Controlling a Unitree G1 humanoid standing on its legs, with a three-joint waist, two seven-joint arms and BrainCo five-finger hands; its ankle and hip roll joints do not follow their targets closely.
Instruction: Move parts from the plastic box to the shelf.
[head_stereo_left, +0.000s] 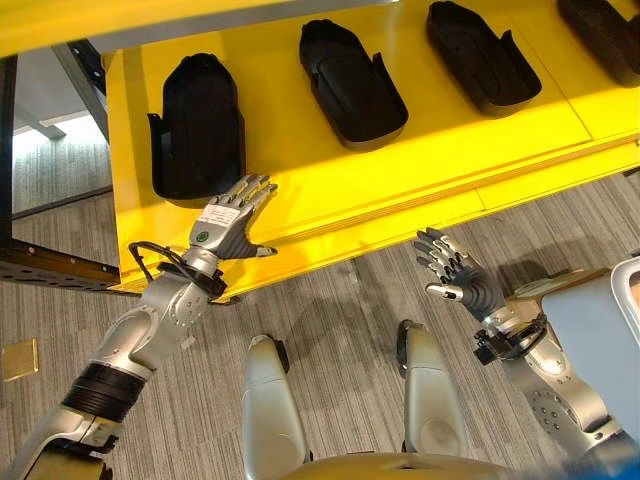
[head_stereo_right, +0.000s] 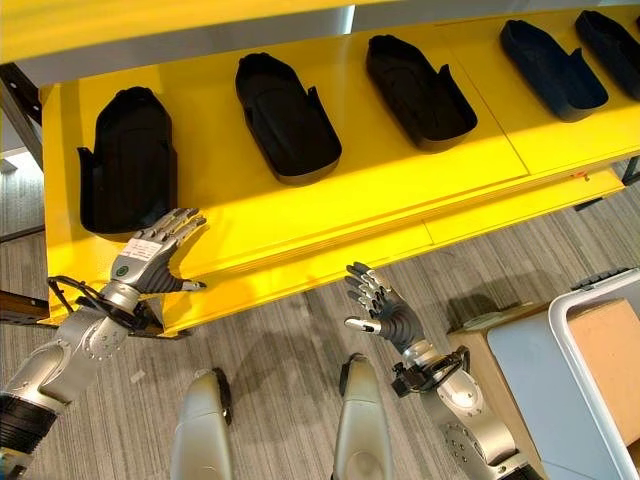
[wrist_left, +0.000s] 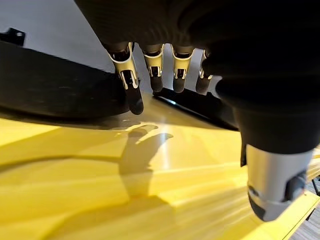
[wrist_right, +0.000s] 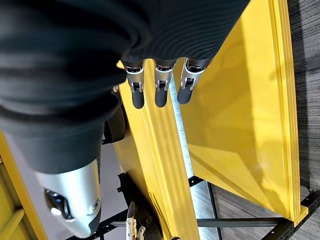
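Several black moulded parts lie in a row on the yellow shelf (head_stereo_left: 400, 180); the leftmost part (head_stereo_left: 198, 125) is nearest my left hand. My left hand (head_stereo_left: 232, 222) hovers open over the shelf's front strip, just in front of that part, fingers straight and holding nothing; in the left wrist view its fingers (wrist_left: 131, 85) point at the part (wrist_left: 55, 85). My right hand (head_stereo_left: 462, 275) is open and empty over the floor, below the shelf's front edge. A corner of the plastic box (head_stereo_right: 590, 350) shows at the lower right.
More black parts (head_stereo_left: 350, 85) (head_stereo_left: 480, 55) sit further right on the shelf. A dark metal frame (head_stereo_left: 50, 265) stands left of the shelf. Brown cardboard lies by the box. Striped grey floor lies below.
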